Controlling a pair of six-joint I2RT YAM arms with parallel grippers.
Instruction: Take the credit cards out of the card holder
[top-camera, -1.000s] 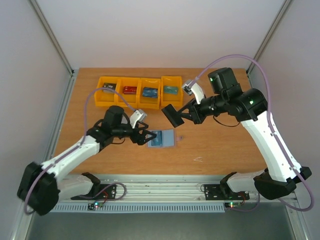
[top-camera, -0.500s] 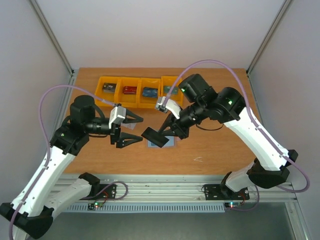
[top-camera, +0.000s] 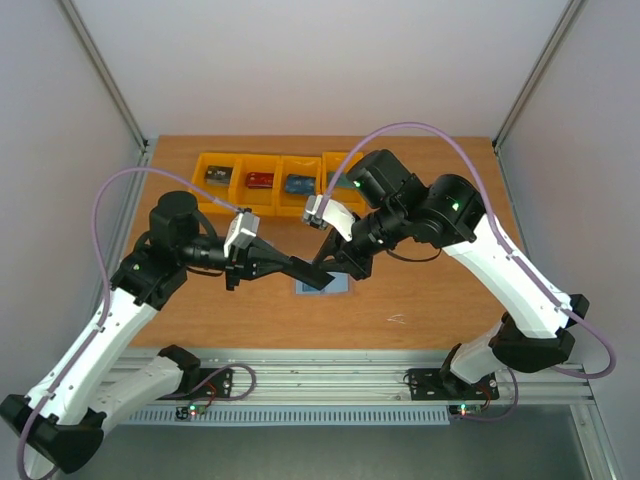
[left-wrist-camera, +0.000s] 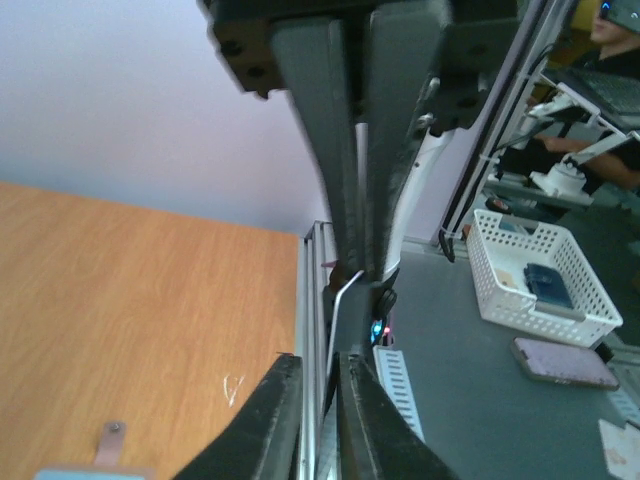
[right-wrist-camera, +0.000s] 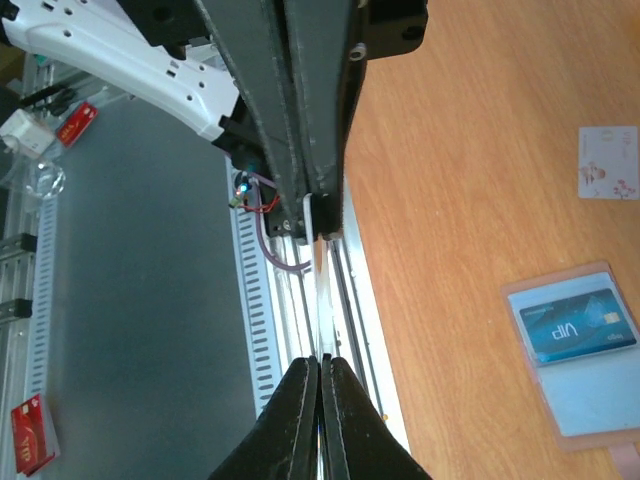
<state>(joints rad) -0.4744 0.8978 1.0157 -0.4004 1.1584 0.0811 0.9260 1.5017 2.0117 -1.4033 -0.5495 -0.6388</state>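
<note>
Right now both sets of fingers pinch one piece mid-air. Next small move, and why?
Probably ease the right gripper open: it and the left gripper both have fingers shut on the dark flat piece from opposite ends. One must let go before it travels, and that frees the right for the blue card in the card holder.

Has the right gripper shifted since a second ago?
Yes: the right gripper moved left and nearer the bases, away from the row of orange plastic bins.
</note>
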